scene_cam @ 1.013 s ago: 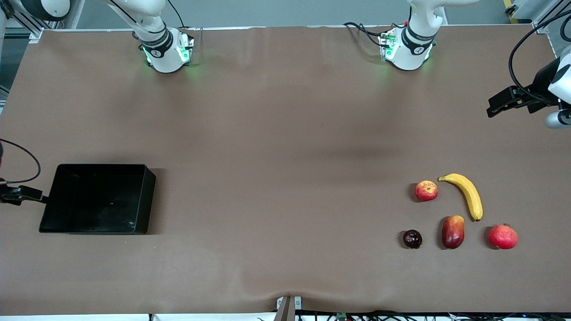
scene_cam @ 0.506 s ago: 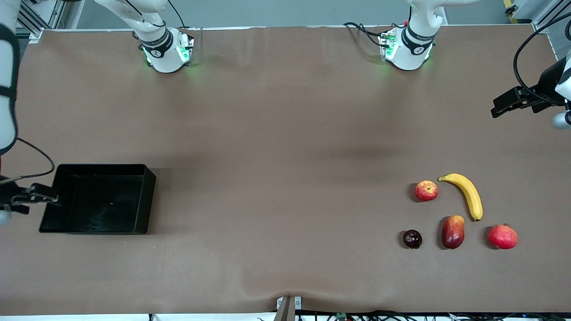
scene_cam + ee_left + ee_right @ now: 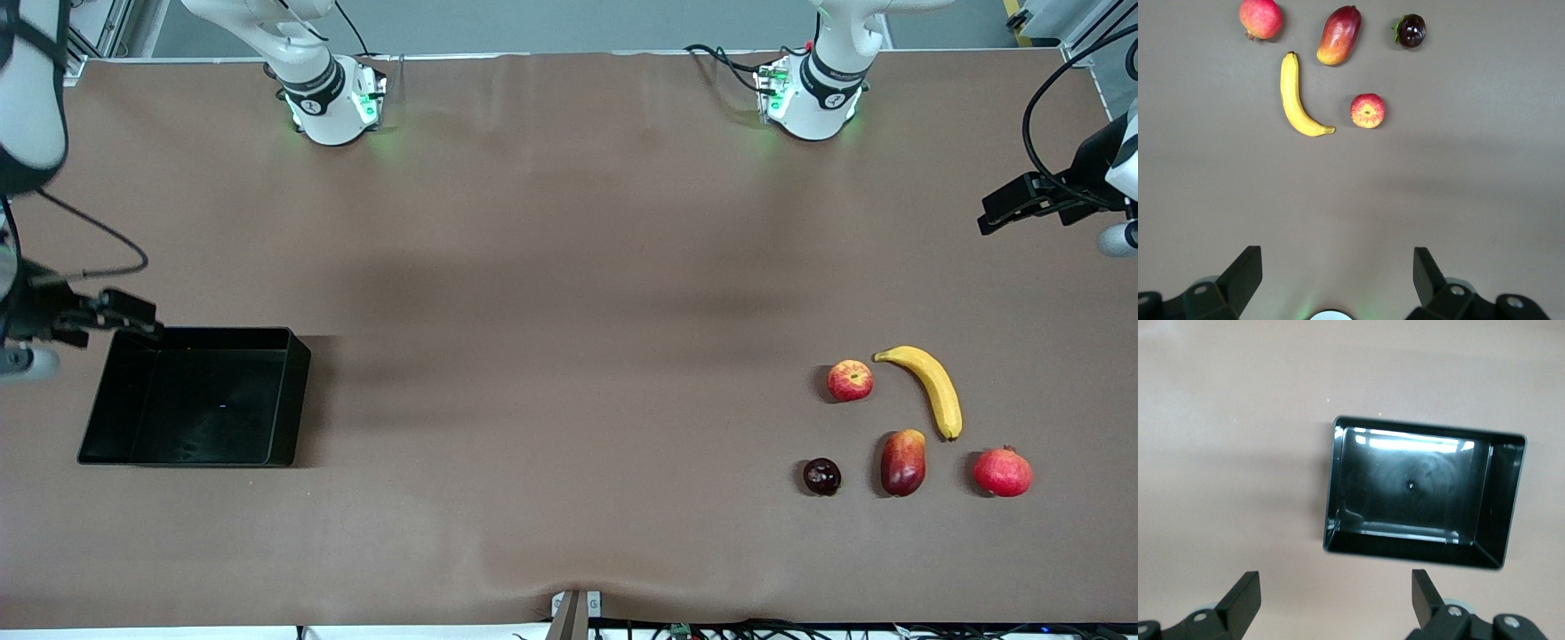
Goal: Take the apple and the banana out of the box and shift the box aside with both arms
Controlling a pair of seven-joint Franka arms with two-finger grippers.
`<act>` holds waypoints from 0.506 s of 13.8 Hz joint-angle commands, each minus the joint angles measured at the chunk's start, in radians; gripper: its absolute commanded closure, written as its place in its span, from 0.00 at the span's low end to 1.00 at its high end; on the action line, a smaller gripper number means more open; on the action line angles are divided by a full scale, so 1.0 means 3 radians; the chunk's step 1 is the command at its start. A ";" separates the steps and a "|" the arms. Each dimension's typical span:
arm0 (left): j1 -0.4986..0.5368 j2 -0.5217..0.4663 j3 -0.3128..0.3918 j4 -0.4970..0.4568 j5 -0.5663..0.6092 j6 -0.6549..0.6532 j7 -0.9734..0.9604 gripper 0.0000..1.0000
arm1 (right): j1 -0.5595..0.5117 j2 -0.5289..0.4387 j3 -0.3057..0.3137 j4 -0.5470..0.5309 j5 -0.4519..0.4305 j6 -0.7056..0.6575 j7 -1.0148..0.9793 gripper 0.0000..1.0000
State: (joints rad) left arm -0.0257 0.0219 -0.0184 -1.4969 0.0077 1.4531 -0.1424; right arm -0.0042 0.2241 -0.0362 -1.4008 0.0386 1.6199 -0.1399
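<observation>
The table [image 3: 569,293] lies bare between the box [image 3: 298,391] at the right arm's end and the fruit cluster at the left arm's end. The apple [image 3: 850,380] and banana [image 3: 933,391] sit just beside each other. Nearer the front camera, a dark round fruit [image 3: 822,476], mango [image 3: 903,462] and pomegranate [image 3: 1003,473] crowd them.

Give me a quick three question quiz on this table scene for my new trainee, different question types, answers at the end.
1. True or false: the black tray holds fruit.
2. Which fruit lies beside the banana, toward the right arm's end? A apple B pomegranate C mango
3. Fill in: the right tool hovers open at the tray's ___.

Key: 1 false. 2 A. 3 corner. The left tool is open too, over bare table.
</observation>
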 commanded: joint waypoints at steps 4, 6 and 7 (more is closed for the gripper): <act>0.0004 -0.0063 -0.0026 -0.0011 0.0010 0.0004 0.0050 0.00 | 0.0019 -0.0609 0.0023 -0.0306 -0.0042 -0.0449 0.0650 0.00; 0.0004 -0.0063 -0.0026 -0.0011 0.0010 0.0009 0.0050 0.00 | -0.0042 -0.0655 0.0080 -0.0316 -0.0042 -0.0480 0.0661 0.00; 0.0004 -0.0063 -0.0026 -0.0011 0.0010 0.0009 0.0050 0.00 | -0.0047 -0.0680 0.0080 -0.0362 -0.0037 -0.0481 0.0661 0.00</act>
State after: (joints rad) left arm -0.0267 0.0212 -0.0232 -1.4943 0.0077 1.4532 -0.1423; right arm -0.0033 0.0508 -0.0282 -1.4632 0.0385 1.4707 0.0334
